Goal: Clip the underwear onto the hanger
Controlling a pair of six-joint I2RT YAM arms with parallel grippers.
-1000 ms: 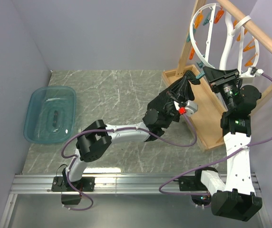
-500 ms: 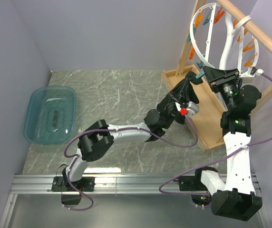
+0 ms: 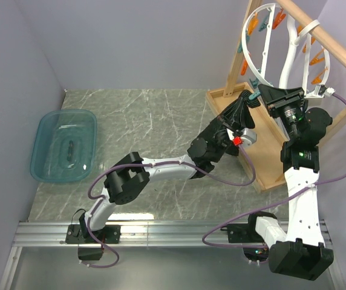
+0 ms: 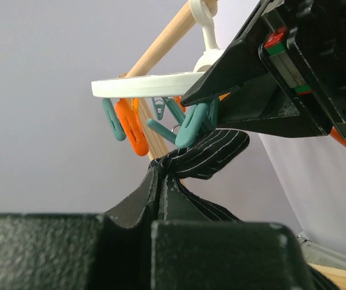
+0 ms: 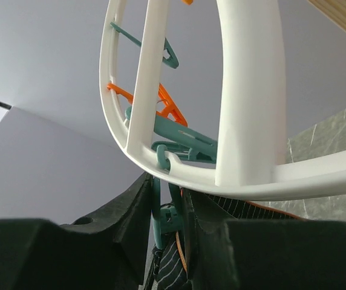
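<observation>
Left gripper [image 4: 156,225]: closed, pinching a fold of the underwear [image 4: 208,154]. The black cloth rises from between the fingers, up and away from the wrist, and ends in a striped tip. In the left wrist view that tip sits directly under the lower end of a teal pin [image 4: 192,124], touching or overlapping it. I cannot tell whether any cloth is inside the pin's mouth.

Right gripper [image 5: 167,210]: partly closed, one finger on either side of the same pin's handles. I judge it to be squeezing the pin open. The pin hangs tilted from the lower rim of the hanger [image 5: 245,121], with its mouth toward the cloth.

From above, both grippers meet at that lower rim, over the base of the wooden rack [image 3: 267,151]. The left arm reaches in from the table side and the right arm from below the ring.

Judgement: the coming move turns on the short way from fold tip to pin mouth.
- **Axis:** the cloth's long axis runs from my left fingers up to the pin, roughly in line with it.
- **Left hand:** it carries the cloth, so it must feed the tip further up and in.
- **Right hand:** it need only keep the mouth open, then let go.
- **Risk:** the soft tip may fold aside and the pin may close on nothing.
</observation>
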